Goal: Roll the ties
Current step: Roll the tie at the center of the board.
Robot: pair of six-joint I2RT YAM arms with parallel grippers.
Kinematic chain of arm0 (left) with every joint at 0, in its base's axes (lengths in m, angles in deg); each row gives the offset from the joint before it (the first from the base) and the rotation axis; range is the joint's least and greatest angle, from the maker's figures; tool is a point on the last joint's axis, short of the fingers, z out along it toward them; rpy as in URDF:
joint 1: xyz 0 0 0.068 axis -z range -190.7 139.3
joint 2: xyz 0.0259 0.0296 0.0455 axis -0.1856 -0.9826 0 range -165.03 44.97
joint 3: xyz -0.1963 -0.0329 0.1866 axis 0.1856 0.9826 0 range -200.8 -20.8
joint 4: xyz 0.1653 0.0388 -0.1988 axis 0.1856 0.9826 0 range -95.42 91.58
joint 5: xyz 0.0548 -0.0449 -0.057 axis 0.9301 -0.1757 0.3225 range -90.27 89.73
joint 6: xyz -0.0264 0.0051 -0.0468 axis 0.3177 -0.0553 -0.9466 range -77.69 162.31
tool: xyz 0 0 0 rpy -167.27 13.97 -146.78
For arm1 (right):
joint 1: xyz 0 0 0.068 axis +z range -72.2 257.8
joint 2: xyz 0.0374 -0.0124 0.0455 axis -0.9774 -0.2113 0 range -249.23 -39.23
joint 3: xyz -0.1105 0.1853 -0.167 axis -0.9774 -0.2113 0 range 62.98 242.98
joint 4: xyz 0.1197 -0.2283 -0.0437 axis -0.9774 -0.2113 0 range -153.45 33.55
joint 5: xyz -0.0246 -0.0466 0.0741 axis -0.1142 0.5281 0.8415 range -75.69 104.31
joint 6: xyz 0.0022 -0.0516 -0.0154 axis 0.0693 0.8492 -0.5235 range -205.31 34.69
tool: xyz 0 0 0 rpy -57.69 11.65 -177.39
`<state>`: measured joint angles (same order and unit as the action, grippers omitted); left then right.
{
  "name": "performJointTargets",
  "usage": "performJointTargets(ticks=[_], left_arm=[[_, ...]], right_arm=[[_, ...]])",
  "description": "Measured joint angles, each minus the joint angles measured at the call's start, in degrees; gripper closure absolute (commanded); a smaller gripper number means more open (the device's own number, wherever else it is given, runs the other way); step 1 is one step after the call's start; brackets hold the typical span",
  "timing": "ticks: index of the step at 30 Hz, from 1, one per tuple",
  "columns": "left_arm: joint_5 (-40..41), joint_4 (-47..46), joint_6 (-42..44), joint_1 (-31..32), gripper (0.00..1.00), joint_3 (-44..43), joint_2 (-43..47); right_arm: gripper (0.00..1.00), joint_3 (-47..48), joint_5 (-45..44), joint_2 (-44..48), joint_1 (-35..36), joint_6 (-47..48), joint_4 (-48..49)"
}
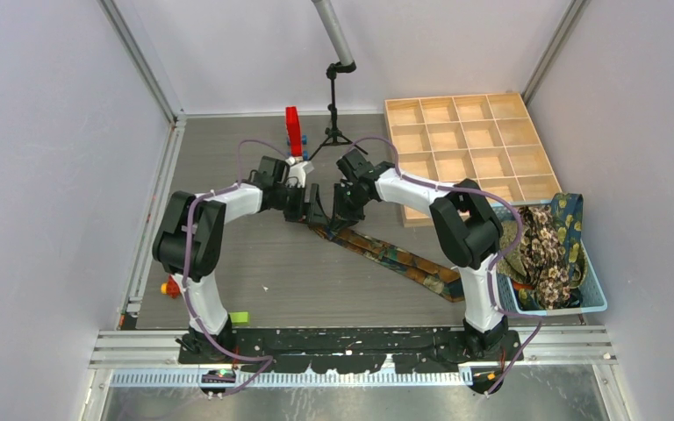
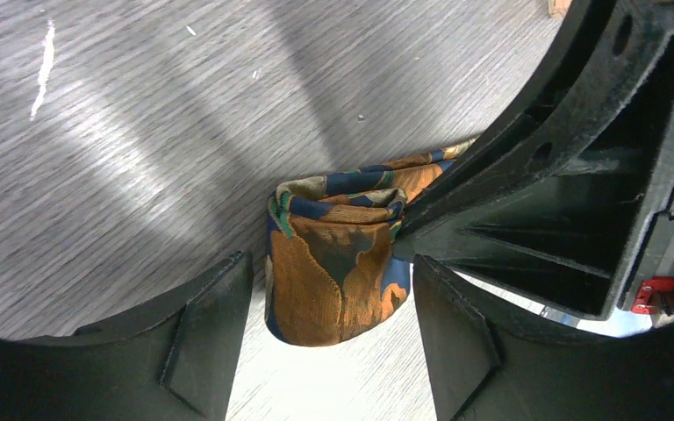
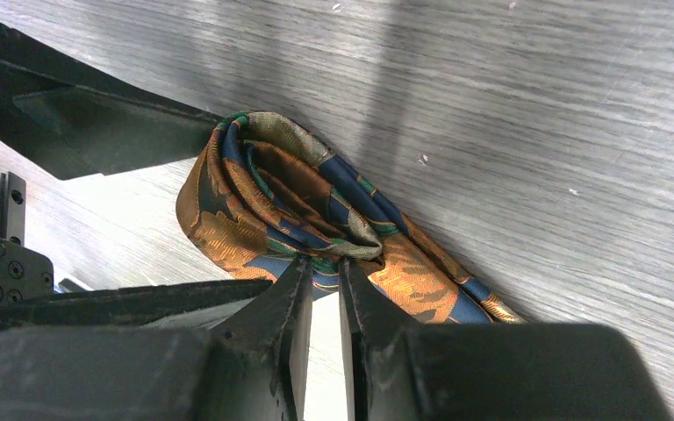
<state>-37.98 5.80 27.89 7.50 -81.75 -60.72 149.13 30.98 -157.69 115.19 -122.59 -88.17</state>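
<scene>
A tie patterned in orange, navy and teal is partly rolled; its roll (image 2: 338, 281) stands on the table, and its unrolled length (image 1: 395, 259) trails toward the near right. My left gripper (image 2: 329, 263) is open, one finger on each side of the roll with a small gap on both sides. My right gripper (image 3: 323, 261) is slightly open at the roll's edge (image 3: 272, 193), with folded layers at its tips. In the top view both grippers, left (image 1: 310, 210) and right (image 1: 342, 215), meet at mid-table and hide the roll. More ties (image 1: 548, 250) lie heaped in a light blue basket (image 1: 592, 303).
A wooden tray (image 1: 465, 149) divided into compartments lies at the back right, close behind the right arm. A red block (image 1: 292, 132) and a black tripod stand (image 1: 333, 114) are at the back centre. White walls enclose the table on three sides.
</scene>
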Motion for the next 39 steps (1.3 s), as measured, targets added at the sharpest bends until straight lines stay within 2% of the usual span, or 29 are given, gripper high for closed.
performJointTargets(ticks=[4,13,18,26,31,39], left_arm=[[-2.3,-0.5,0.0,0.0,0.41,0.0,-0.9],[-3.8,-1.5,-0.3,-0.5,0.71,0.3,-2.1],[-3.7,-3.1,-1.8,-0.5,0.84,1.6,-1.6],[6.3,-3.3,-8.9,3.5,0.9,7.7,6.6],[10.7,-3.0,-15.3,5.4,0.91,13.7,13.5],[14.8,-2.8,-20.5,6.7,0.93,18.7,18.8]], right_arm=[[0.78,0.4,0.7,-0.6,-0.3,0.2,0.0],[0.78,0.7,1.4,-0.9,-0.7,0.2,0.0],[0.76,1.0,1.4,-1.0,-0.8,0.6,-0.1],[0.64,0.9,2.3,-0.7,-0.7,2.6,-0.7],[0.63,-2.8,1.7,2.9,-0.7,4.0,0.2],[0.65,-15.2,2.0,8.7,-0.5,3.9,4.6]])
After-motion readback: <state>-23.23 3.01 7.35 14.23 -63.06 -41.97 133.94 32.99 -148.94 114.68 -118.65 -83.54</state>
